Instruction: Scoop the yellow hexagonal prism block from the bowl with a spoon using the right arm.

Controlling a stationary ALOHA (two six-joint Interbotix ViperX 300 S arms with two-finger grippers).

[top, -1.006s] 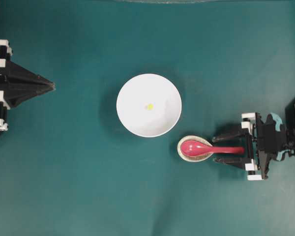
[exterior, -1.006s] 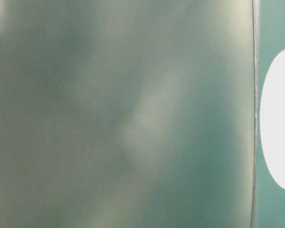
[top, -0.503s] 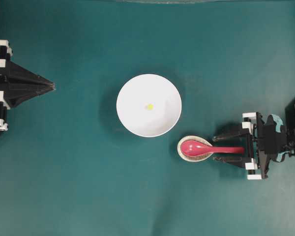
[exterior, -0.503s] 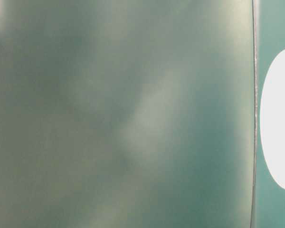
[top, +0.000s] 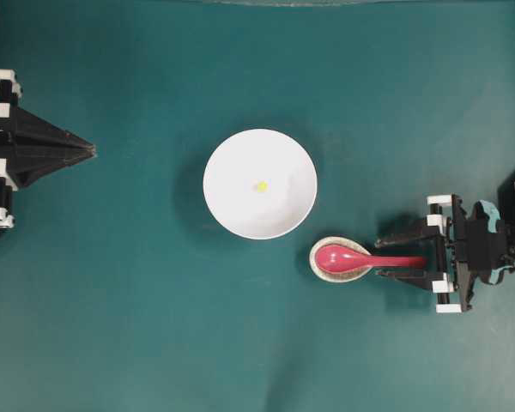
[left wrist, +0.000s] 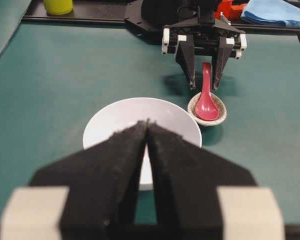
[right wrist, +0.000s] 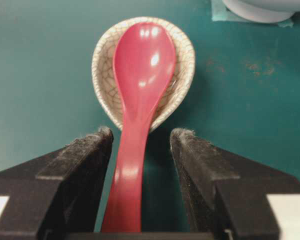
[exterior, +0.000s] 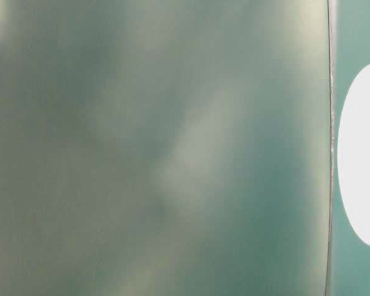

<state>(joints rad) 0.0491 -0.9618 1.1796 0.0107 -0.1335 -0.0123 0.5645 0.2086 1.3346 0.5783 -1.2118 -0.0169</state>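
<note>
The yellow hexagonal prism block (top: 262, 185) lies near the middle of the white bowl (top: 232, 206). Right of the bowl, the pinkish-red spoon (top: 343, 257) rests with its scoop in a small crackled dish (top: 319, 268) and its handle pointing right. My right gripper (top: 380, 258) is open and low over the table, one finger on each side of the handle. In the right wrist view the spoon (right wrist: 140, 65) runs between the fingertips (right wrist: 104, 136) with a narrow gap on each side. My left gripper (top: 93, 151) is shut and empty at the far left.
Beyond the right arm, the left wrist view shows a yellow cup (left wrist: 58, 6) and a blue cloth (left wrist: 275, 11) past the table's far edge. The table-level view is blurred green with a white oval at its right edge.
The right gripper's jaws have narrowed around the spoon handle. The spoon, the bowl, the block and the left arm have not moved.
</note>
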